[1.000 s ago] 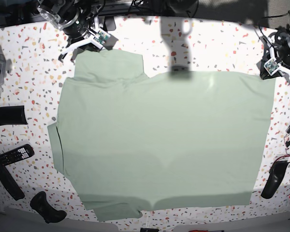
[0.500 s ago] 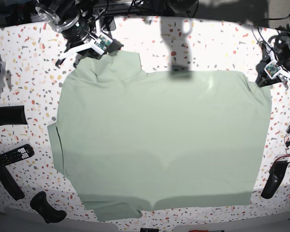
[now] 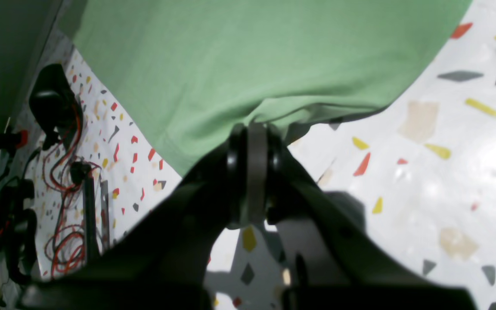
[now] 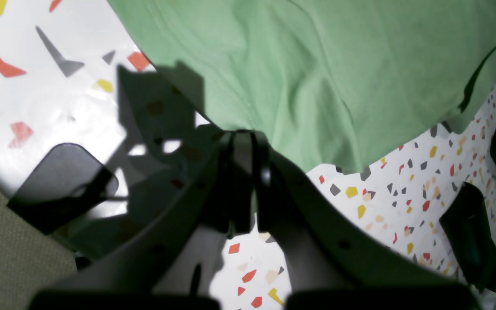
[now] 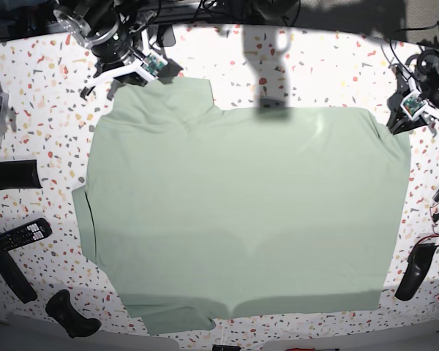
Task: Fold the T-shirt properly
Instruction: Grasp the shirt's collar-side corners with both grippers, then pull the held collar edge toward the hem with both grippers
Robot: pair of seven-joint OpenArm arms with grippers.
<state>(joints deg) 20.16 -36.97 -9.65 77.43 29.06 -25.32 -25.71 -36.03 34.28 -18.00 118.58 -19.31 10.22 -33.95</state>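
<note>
Fingers (image 3: 252, 142) pinching T-shirt (image 5: 241, 212), remote (image 5: 22, 235) alongside

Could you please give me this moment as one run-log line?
task: fold T-shirt | left gripper: shut on shirt edge | right gripper: shut on shirt edge | shirt: spread flat on table, unfolded

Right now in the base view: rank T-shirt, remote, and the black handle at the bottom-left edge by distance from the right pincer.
1. T-shirt: its top-left corner is at the right pincer, upper left.
2. Remote: left edge, well below the pincer.
3. Black handle: bottom-left edge, farthest.
</note>
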